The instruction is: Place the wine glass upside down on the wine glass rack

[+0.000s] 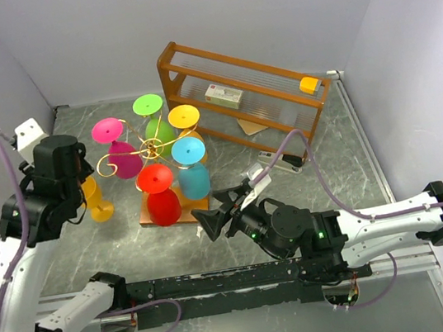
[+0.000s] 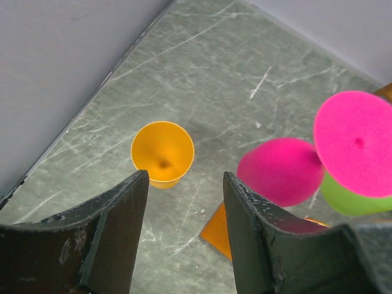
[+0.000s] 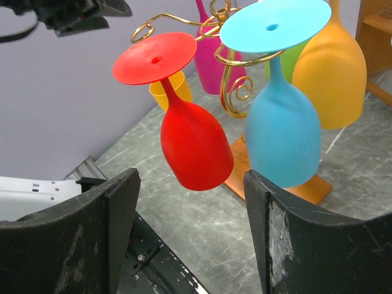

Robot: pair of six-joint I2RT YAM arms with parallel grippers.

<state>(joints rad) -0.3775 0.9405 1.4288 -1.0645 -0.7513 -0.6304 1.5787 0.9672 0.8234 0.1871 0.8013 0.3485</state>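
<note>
The left gripper hangs open and empty above the upright orange wine glass, seemingly lined up to grasp it.

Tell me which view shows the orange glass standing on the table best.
Left wrist: it looks down into the orange glass, upright, whole rim clear. Top external shows it partly hidden behind the left arm; right wrist shows only part of its bowl behind the red glass.

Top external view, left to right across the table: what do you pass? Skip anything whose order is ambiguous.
upright orange glass → pink glass → red glass → blue glass → white box → orange block
</note>
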